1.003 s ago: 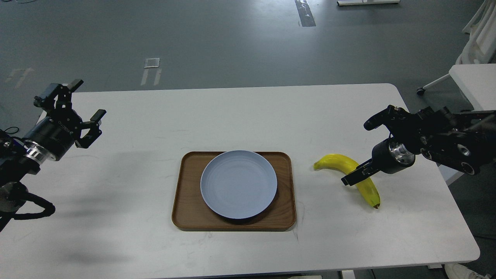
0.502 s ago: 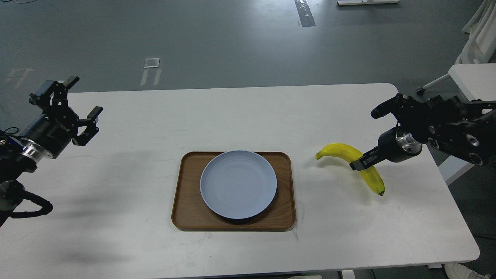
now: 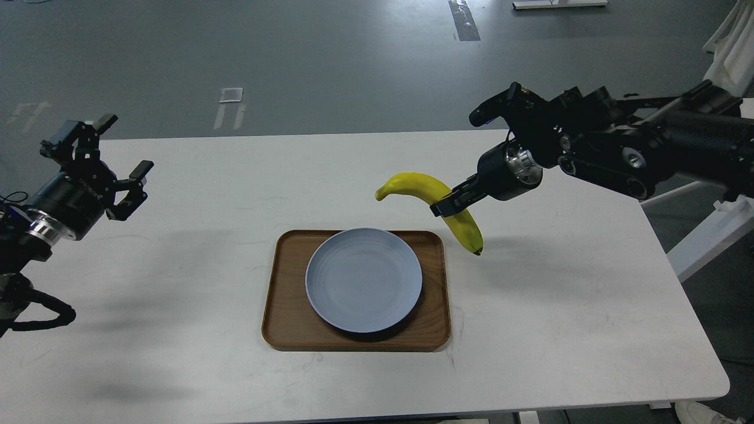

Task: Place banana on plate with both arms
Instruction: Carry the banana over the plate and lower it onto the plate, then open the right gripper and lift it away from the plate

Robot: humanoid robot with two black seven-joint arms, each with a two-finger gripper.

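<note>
The yellow banana (image 3: pixel 427 191) hangs in the air, held at its middle by my right gripper (image 3: pixel 447 203), which is shut on it. It is above the table just beyond the far right corner of the tray, stem end to the left, dark tip pointing down. The pale blue-grey plate (image 3: pixel 364 280) lies on the brown wooden tray (image 3: pixel 283 318) at the table's middle. My left gripper (image 3: pixel 109 159) is open and empty, raised over the table's left edge, far from the plate.
The white table (image 3: pixel 559 330) holds only the tray with the plate. A white piece of furniture (image 3: pixel 727 53) stands off the table at the right. Grey floor lies beyond the far edge.
My right gripper has lifted the banana off the table and carried it left and away from me, toward the tray. My left gripper has drifted slightly left, still open.
</note>
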